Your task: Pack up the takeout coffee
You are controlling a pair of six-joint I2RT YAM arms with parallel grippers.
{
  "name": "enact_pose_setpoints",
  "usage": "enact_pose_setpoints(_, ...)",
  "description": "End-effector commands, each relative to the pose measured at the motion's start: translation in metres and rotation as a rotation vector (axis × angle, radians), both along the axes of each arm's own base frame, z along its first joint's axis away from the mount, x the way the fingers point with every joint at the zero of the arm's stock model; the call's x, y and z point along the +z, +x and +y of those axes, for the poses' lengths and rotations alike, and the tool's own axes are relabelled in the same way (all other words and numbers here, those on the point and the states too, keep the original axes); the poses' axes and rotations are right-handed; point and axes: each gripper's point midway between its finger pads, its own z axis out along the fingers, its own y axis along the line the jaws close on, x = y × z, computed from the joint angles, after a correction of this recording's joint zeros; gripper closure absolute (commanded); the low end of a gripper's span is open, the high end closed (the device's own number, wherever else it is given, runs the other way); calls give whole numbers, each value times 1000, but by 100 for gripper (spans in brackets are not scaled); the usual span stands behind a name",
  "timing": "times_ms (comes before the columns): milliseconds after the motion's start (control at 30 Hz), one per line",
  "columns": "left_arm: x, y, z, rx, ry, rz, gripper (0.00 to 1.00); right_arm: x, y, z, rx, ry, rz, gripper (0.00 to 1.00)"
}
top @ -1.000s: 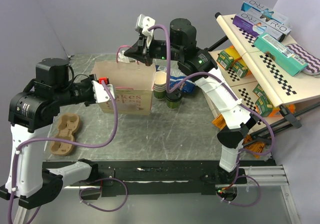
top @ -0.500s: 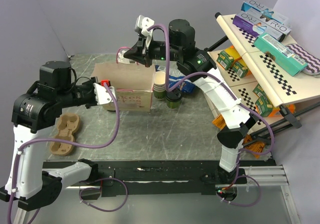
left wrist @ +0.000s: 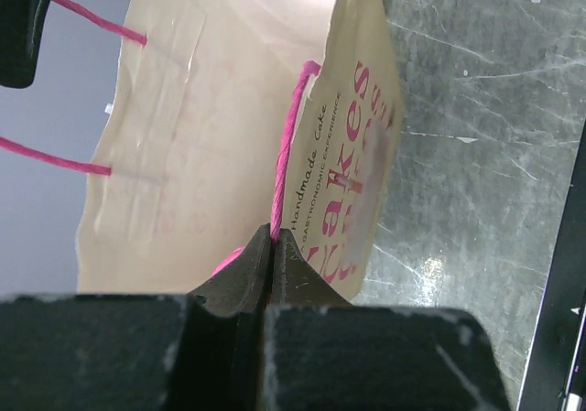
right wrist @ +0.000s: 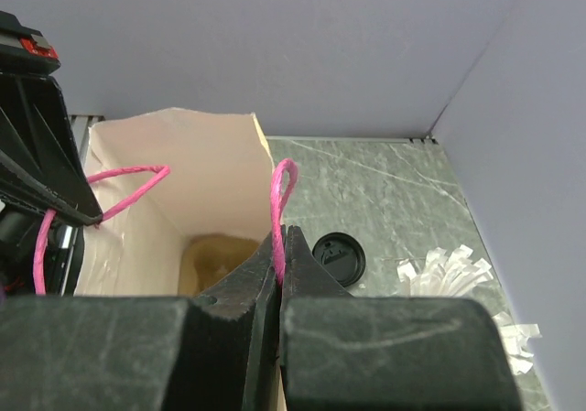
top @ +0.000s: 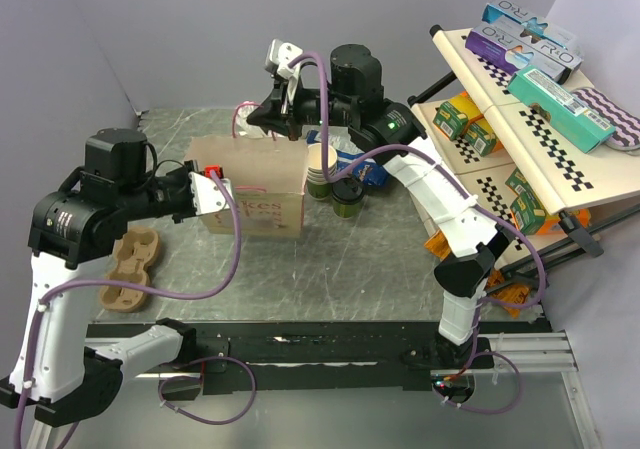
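Handles of the paper bag (top: 255,194) are held one in each hand. The left hand (left wrist: 273,244) is clenched on the near handle (left wrist: 286,146), and the right hand (right wrist: 278,246) is clenched on the far handle (right wrist: 279,191), with the pink cord pinched between the fingertips in both wrist views.

Compared with a second ago, the left hand has moved a little toward the near edge of the desk (top: 380,269) and the right hand has come slightly lower and to the left. The bag has shifted with them, and its mouth now looks more open; the right wrist view looks down to the bottom of the bag.

The takeout coffee (top: 347,199) is already packed. It stands inside the bag, in its brown carrier. I judge that both hands must lower the bag and then let go of its handles.
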Motion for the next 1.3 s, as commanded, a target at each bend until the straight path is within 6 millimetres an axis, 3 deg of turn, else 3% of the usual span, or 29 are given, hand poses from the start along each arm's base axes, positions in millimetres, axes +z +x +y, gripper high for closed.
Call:
enact_pose_setpoints(0, 10, 1, -1, 1, -21, -39, 99, 22, -9, -2, 23, 52, -34, 100)
enact_pose_setpoints(667, 3, 3, -1, 13, -16, -18, 98, 10, -4, 2, 27, 38, -11, 100)
enact_pose_setpoints(700, 3, 4, 0, 17, -16, -23, 91, 9, -4, 2, 26, 34, -9, 97)
enact_pose_setpoints(733, 3, 6, 0, 38, -28, -13, 73, 8, -4, 2, 24, 34, -2, 87)
enact_pose_setpoints(767, 4, 8, 3, 66, -35, -20, 32, 7, -3, 2, 19, 30, 4, 51)
enact_pose_setpoints(800, 7, 11, 3, 91, -63, -33, 17, 5, -2, 2, 15, 25, 21, 34)
enact_pose_setpoints(833, 9, 12, 4, 102, -75, -44, 1, 4, -2, 1, 12, 20, 28, 1)
enact_pose_setpoints(1133, 13, 15, 4, 110, -82, -69, 1, -1, -3, -5, 7, -4, 33, 0)
enact_pose_setpoints(1267, 17, 18, 5, 132, -101, -92, 1, -12, -9, -7, 39, -34, 40, 0)
